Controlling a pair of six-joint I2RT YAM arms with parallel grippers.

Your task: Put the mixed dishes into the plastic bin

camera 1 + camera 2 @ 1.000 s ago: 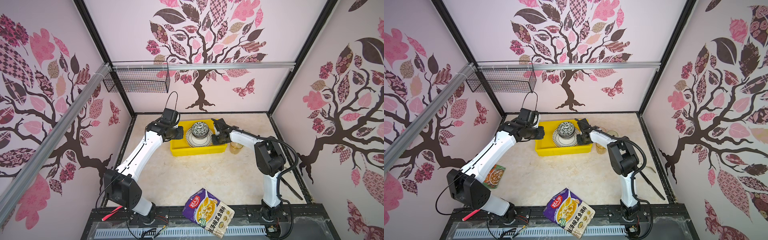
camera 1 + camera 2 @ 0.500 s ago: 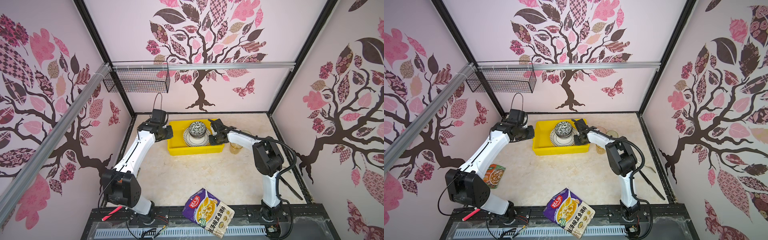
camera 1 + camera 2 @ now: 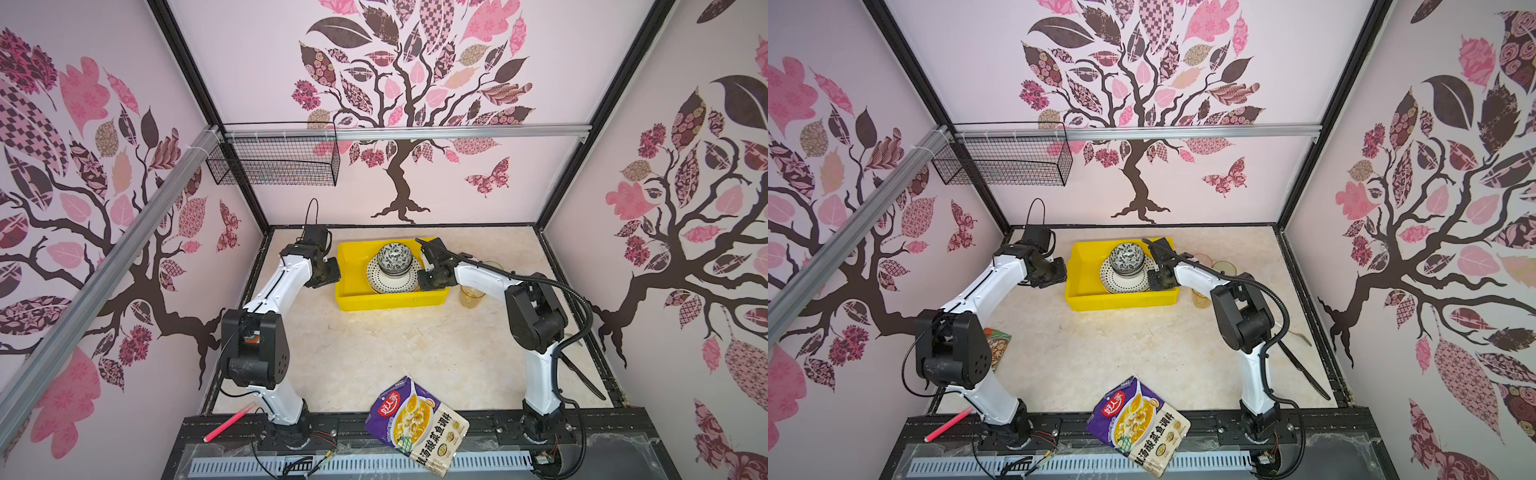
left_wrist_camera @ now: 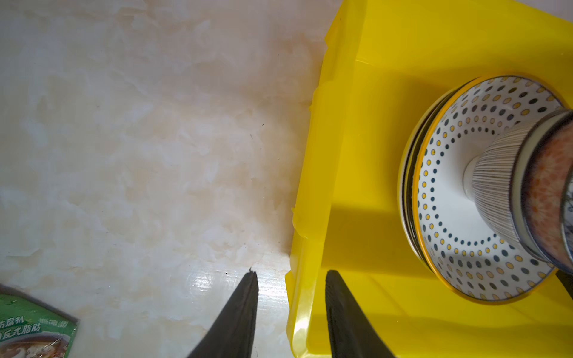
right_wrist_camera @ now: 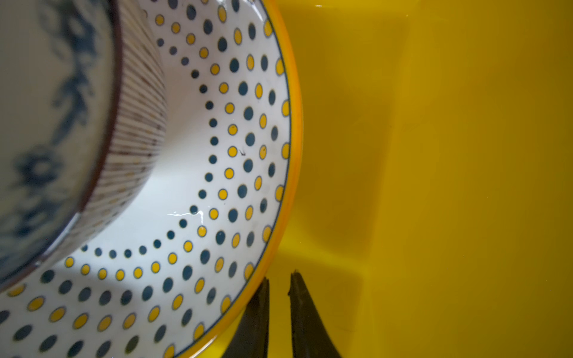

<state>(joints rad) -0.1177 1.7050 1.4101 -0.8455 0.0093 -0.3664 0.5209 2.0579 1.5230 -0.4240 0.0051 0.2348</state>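
On my remote feed: the cream, marble-patterned tabletop [image 3: 374, 353] carries a yellow bin [image 3: 386, 301] toward its back edge. An amber tumbler [image 3: 471, 297] stands just beside the bin's right wall, with a pink tumbler [image 3: 1202, 259] and a green tumbler [image 3: 1224, 268] behind it. A green seasoning packet [image 3: 998, 345] lies well to the bin's front left. A purple pouch [image 3: 417, 424] overhangs the front edge, far from the bin.

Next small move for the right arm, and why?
Probably lift the right tool straight up out of the bin. It holds nothing beside the dotted plate, and the amber cup stands outside it, so that is likely the next pick.
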